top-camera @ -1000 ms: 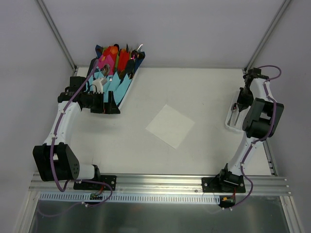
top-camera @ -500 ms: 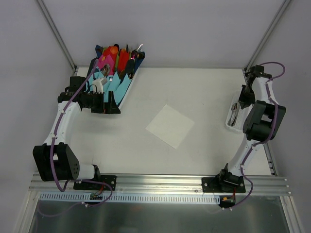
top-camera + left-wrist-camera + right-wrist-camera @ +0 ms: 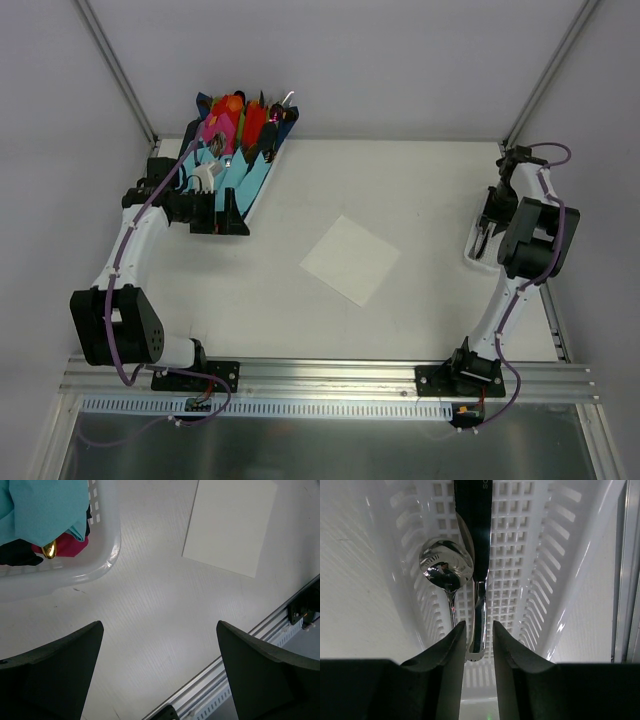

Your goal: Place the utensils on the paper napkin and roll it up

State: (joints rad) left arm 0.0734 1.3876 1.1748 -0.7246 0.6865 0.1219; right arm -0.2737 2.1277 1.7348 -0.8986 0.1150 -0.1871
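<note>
1. The right gripper (image 3: 479, 630) hangs low inside the white tray (image 3: 535, 580) at the right edge of the table (image 3: 420, 180). Its jaws are narrow but not closed, one on each side of the shiny stem of a dark piece (image 3: 474, 525). Whether the pads touch the metal cannot be told.
2. The utensils, this dark piece and a spoon (image 3: 445, 569) just beside it, lie lengthwise in the tray. Their long axis runs straight away from the fingers, square to the closing line, so a plain squeeze should catch the stem.
3. The napkin (image 3: 350, 259) lies flat mid-table, well to the left of the tray. The right arm is far nearer to the utensils.
4. The left gripper (image 3: 160, 680) is spread wide and holds nothing, beside the basket (image 3: 102, 555) of coloured bundles
</note>
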